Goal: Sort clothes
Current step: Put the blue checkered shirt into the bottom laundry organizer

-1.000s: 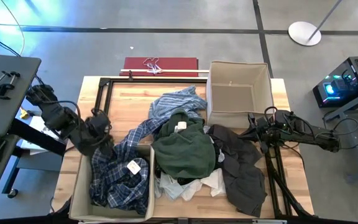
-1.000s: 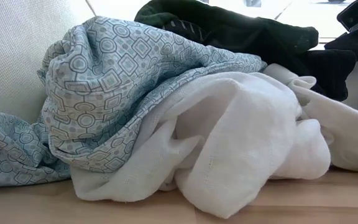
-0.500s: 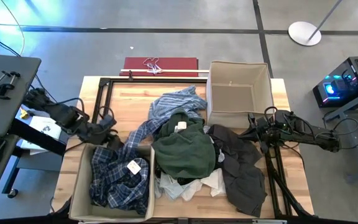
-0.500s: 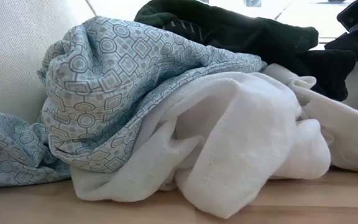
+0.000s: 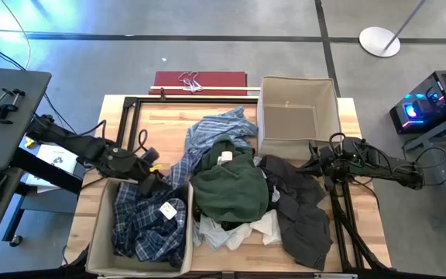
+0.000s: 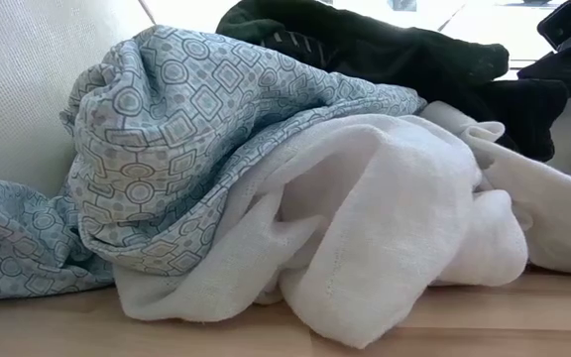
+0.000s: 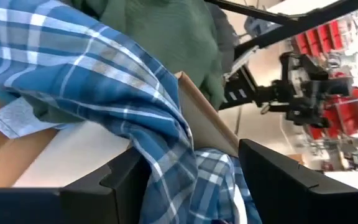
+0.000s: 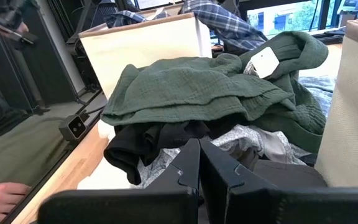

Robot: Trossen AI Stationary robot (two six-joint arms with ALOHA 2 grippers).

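A pale wooden table (image 5: pixel 157 128) is standing on grey concrete floor, with two beige fabric boxes: one (image 5: pixel 296 116) far right sitting empty, one (image 5: pixel 99 232) near left holding most of the navy-white plaid shirt (image 5: pixel 142 225). White tags are showing on the plaid shirt and the dark green top (image 5: pixel 231 186), their writing unreadable. The green top is lying mid-table beside the charcoal grey piece (image 5: pixel 300 213). The left gripper (image 5: pixel 152 163) is hovering with fingers apart over the plaid sleeve; the right gripper (image 5: pixel 316 163) is resting closed by the grey piece.
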